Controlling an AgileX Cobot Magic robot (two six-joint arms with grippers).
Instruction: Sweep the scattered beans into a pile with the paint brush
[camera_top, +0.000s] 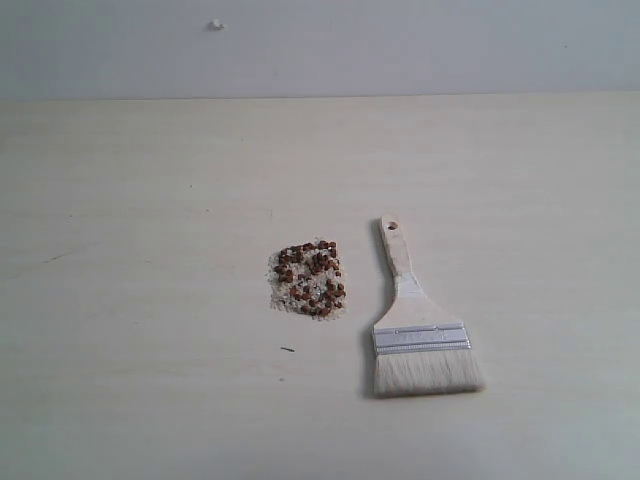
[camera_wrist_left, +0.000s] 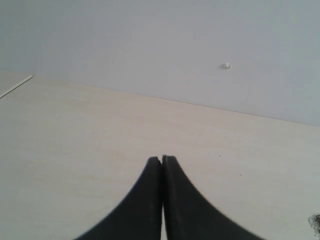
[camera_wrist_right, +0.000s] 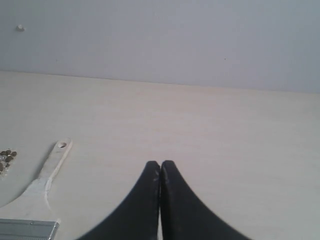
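Observation:
Reddish-brown beans mixed with white grains lie in one compact pile (camera_top: 308, 279) at the middle of the pale wooden table (camera_top: 150, 200). The paint brush (camera_top: 416, 322) lies flat just right of the pile, bristles toward the front edge, its holed handle pointing to the back. In the exterior view neither gripper shows. In the right wrist view the brush handle (camera_wrist_right: 50, 170) and a few beans (camera_wrist_right: 7, 156) lie to one side of my right gripper (camera_wrist_right: 160, 163), which is shut and empty. My left gripper (camera_wrist_left: 161, 159) is shut and empty too, over bare table.
A pale wall (camera_top: 400, 40) rises behind the table's back edge, with a small white knob (camera_top: 216, 25) on it. A tiny dark sliver (camera_top: 288, 349) lies on the table in front of the pile.

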